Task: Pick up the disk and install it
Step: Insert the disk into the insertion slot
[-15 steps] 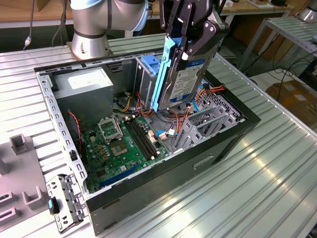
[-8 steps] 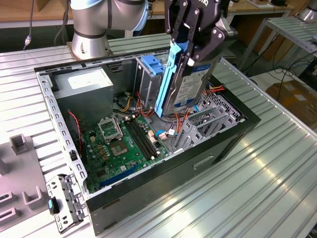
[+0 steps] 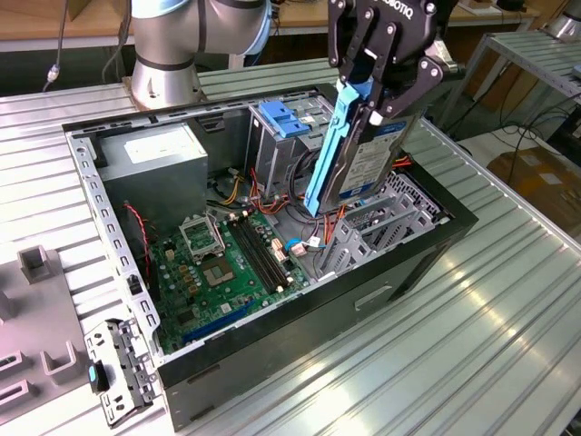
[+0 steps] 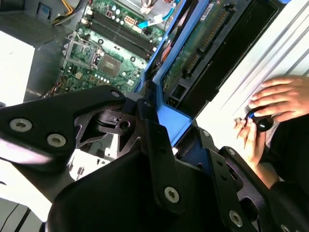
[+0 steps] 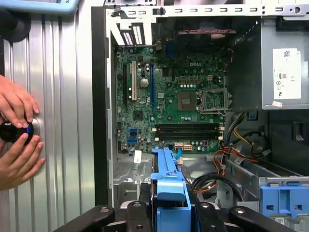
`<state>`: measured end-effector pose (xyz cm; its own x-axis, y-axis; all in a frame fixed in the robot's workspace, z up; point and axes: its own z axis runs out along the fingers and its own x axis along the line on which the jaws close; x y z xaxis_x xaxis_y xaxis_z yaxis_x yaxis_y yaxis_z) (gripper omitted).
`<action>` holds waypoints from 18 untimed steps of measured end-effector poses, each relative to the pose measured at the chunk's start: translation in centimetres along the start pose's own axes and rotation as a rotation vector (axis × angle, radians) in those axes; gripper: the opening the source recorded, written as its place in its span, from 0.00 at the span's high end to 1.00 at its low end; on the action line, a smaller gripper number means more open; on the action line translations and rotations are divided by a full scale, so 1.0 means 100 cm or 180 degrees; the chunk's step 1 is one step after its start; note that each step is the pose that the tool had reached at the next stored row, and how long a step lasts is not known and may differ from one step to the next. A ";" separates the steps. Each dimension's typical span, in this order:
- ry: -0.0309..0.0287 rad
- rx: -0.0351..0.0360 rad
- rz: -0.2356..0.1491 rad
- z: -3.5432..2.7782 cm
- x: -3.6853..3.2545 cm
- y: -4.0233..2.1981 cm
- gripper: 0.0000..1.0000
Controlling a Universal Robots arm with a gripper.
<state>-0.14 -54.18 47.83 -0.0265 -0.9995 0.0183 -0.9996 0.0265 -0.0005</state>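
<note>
My gripper [image 3: 381, 102] is shut on the disk [image 3: 370, 163], a silver drive with a white label and blue side rails [image 3: 329, 150]. The disk hangs on edge, tilted, over the far-right part of the open computer case [image 3: 91, 195]. Its lower end sits just above the grey drive cage [image 3: 363, 238]. In the second wrist view, the black fingers [image 4: 155, 145] clamp the blue rail [image 4: 169, 118], and the disk's green circuit side [image 4: 200, 46] faces the camera. In the first wrist view, the blue rail [image 5: 169, 176] rises from the gripper [image 5: 169, 212] over the motherboard [image 5: 169, 96].
Inside the case are a motherboard [image 3: 227, 263], a grey power-supply box [image 3: 150, 159], a blue latch [image 3: 286, 118] and loose cables [image 3: 241, 191]. A person's hands [image 5: 17, 135] rest on a black knob beside the case. The robot base [image 3: 168, 54] stands behind, and grey fixtures [image 3: 36, 263] lie at the exterior view's left.
</note>
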 end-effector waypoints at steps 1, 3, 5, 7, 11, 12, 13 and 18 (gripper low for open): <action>0.0001 0.0000 0.0000 0.0006 0.0010 -0.0018 0.63; 0.0000 0.0000 0.0000 0.0034 0.0065 -0.0063 0.63; 0.0000 0.0000 0.0000 0.0056 0.0107 -0.0108 0.63; 0.0000 0.0000 0.0000 0.0081 0.0132 -0.0241 0.63; 0.0003 0.0000 0.0000 0.0135 0.0125 -0.0469 0.63; 0.0003 0.0000 0.0000 0.0153 0.0124 -0.0508 0.63; 0.0003 0.0000 0.0000 0.0162 0.0123 -0.0520 0.63; 0.0002 0.0000 0.0000 0.0240 0.0122 -0.0577 0.63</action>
<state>5.59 -55.60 45.46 -0.0265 -0.9995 0.0191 -0.9996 0.0265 -0.0004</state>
